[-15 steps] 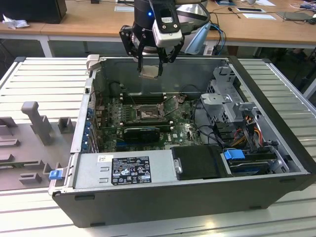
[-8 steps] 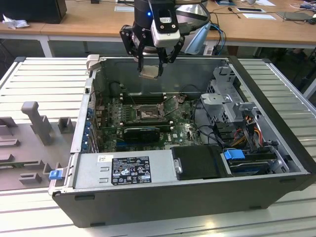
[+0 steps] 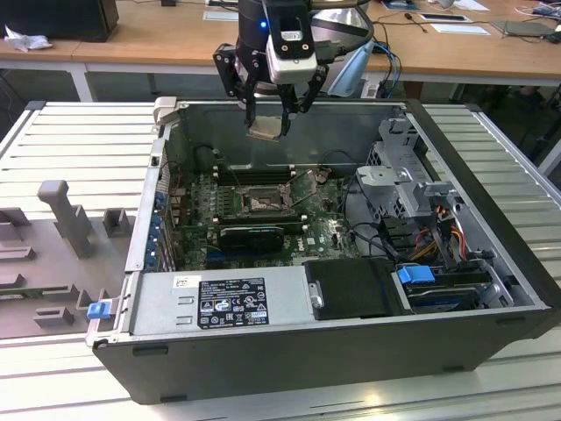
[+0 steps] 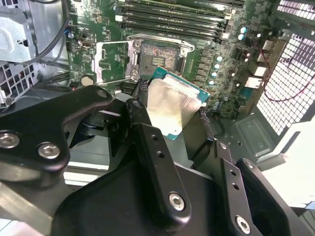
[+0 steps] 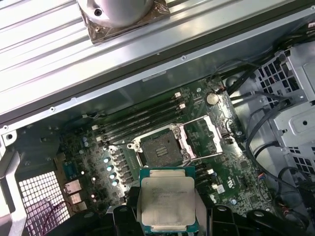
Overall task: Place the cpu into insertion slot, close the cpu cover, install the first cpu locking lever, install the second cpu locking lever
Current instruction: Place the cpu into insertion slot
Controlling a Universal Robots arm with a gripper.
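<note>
Above the open computer case [image 3: 289, 351], in the exterior view: hangs at about twelve o'clock of the case opening, gripper [image 3: 268, 124] pointing down. Clamps the cpu [image 3: 266, 133] between the fingers, well above the board. Exposes the insertion slot [image 3: 260, 203] near the middle of the green motherboard, with the long memory slots [image 3: 250, 173] just at its twelve o'clock and the black graphics card [image 3: 254, 235] at its six. Sits, case and all, on a slatted metal worktop [image 3: 70, 132].

In the second wrist view: pinches the cpu [image 4: 172, 110] by two opposite edges between black fingers [image 4: 147, 142], silver-grey top facing the camera and a green edge showing along one side. Hovers apart from the insertion slot [image 4: 157, 56], which lies beyond the chip with its dark centre uncovered. Shows the cpu cover [image 4: 114, 61] swung open, lying just beside the slot.

In the first wrist view: grips the cpu [image 5: 167, 201] the same way, chip face-on and held apart from the board. Looks down on the insertion slot [image 5: 160, 147], bare inside its grey metal rim, with the cpu cover [image 5: 215, 132] folded back and touching the slot's rim along one side, and the memory slots [image 5: 142, 118] just beside the slot on another.
</note>
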